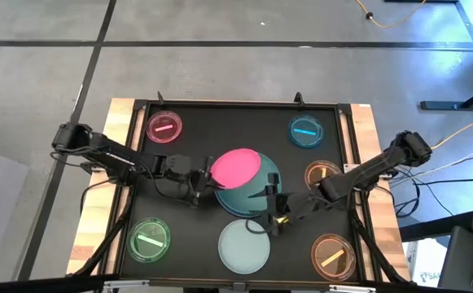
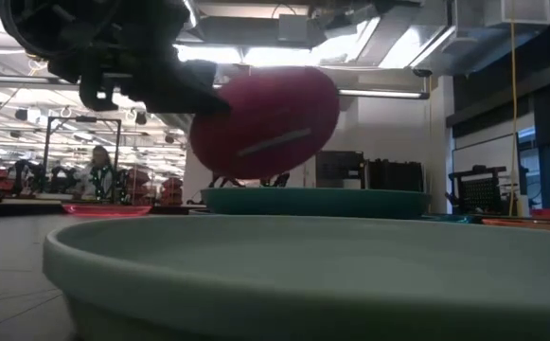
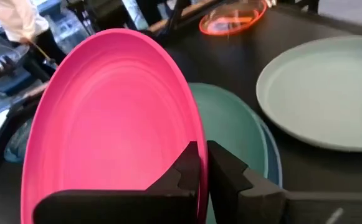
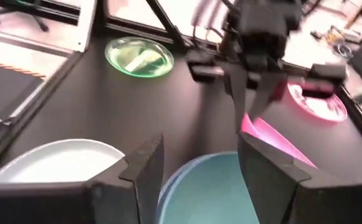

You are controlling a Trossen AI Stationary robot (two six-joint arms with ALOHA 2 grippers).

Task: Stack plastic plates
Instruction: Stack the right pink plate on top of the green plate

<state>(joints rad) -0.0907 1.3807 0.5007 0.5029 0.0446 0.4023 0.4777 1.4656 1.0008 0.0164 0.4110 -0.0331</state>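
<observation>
My left gripper (image 1: pixel 202 179) is shut on a pink plate (image 1: pixel 236 167), held tilted above a dark green plate (image 1: pixel 248 198). The green plate lies on a blue-grey plate whose rim (image 3: pixel 274 163) shows beneath it. A pale mint plate (image 1: pixel 244 247) lies flat on the table near the front edge. My right gripper (image 1: pixel 273 215) is open and empty at the stack's near right rim. Its fingers (image 4: pixel 142 167) stand apart above the stacked plates (image 4: pixel 212 186). My left gripper pinches the pink plate's rim (image 3: pixel 196 163) on its left side, one finger on the upper face and one on the underside. The fingers come about level from the table's left. The plate is tilted and lifted clear of the dark green plate (image 2: pixel 317 201).
Small translucent dishes lie around the black mat: pink (image 1: pixel 164 127) far left, blue (image 1: pixel 306 130) far right, green (image 1: pixel 149 239) near left, orange (image 1: pixel 324 173) at the right and orange (image 1: pixel 332 255) near right. Wooden table edges flank the mat.
</observation>
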